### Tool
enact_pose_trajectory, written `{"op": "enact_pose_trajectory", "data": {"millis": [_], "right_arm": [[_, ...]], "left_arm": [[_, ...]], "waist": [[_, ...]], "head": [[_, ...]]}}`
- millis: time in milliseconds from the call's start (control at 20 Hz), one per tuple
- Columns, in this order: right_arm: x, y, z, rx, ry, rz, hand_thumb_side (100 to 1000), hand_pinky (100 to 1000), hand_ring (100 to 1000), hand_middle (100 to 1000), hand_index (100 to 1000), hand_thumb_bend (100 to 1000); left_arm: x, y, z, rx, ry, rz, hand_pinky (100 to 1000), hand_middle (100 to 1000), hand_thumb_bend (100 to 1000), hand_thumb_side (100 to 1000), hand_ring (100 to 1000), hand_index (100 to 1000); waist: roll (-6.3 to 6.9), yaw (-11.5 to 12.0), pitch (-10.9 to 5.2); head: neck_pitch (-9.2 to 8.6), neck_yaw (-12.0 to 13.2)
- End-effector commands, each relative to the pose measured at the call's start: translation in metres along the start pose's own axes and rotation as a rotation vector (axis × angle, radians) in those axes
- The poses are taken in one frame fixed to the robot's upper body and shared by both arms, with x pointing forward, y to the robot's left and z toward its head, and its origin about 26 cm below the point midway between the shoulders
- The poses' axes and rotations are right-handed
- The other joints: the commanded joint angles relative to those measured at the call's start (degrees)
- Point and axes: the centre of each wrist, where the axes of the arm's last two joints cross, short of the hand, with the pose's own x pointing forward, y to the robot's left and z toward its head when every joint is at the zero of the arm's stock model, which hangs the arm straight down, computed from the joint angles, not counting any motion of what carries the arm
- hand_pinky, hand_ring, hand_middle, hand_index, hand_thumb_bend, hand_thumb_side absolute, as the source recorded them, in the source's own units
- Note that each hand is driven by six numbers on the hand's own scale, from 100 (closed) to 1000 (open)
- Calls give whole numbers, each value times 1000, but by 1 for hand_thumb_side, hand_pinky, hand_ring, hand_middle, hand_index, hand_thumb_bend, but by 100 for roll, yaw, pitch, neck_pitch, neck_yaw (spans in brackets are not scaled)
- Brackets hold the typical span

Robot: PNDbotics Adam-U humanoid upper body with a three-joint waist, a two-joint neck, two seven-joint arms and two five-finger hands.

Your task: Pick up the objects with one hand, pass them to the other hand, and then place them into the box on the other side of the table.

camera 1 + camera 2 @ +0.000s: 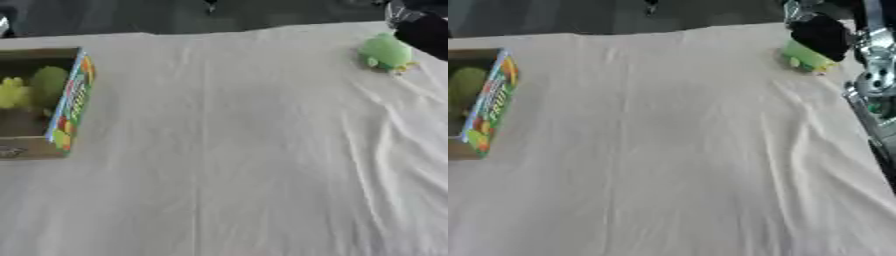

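Item count: one box (pixel 68 107), open at the top, sits at the left edge of the frame on the white tablecloth (pixel 245 150); its printed side panel carries bright fruit colours. Inside it I count two green-yellow pieces, one yellowish item (pixel 12 93) at the far left and one rounder green item (pixel 48 85) beside it; their exact shapes are too blurred to name. One further object, a green toy (pixel 385 51) with a small yellowish patch low on its side, lies on the cloth in the upper right of the frame, well apart from the box. My right hand (pixel 822 34) enters from the upper right corner as a black mass directly over the toy, overlapping its upper edge in the right eye view; I cannot tell whether the fingers are spread or closed, nor whether they contact the toy. The silver joints of my right arm (pixel 875 75) run down the right edge of the frame. A bit of my left hand appears at the upper left edge of the left eye view.
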Motion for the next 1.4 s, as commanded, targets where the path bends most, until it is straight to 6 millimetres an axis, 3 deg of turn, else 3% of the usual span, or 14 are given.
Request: {"op": "enact_pose_trajectory", "data": {"millis": [50,450,900,1400], "right_arm": [[-8,-14,-15,-20,37,73,345,779,757,676,759,270],[-38,-17,-42,100,179,197,359,806,800,742,799,362],[-69,-30,-70,239,303,340,357,820,812,773,840,432],[-96,-35,-92,321,397,419,336,831,825,800,857,506]], "left_arm": [[21,12,8,50,-84,73,646,672,488,495,718,753],[40,-3,23,2,-170,265,635,667,447,573,716,767],[37,-14,25,-25,-146,290,631,659,467,585,710,759],[37,-18,28,-18,-148,322,626,651,466,575,704,751]], "waist": [[-19,-7,-96],[-29,-13,-103],[-41,-7,-111],[-42,16,-115]], "head": [[-85,-201],[-167,-480],[-242,-636],[-206,-661]]}}
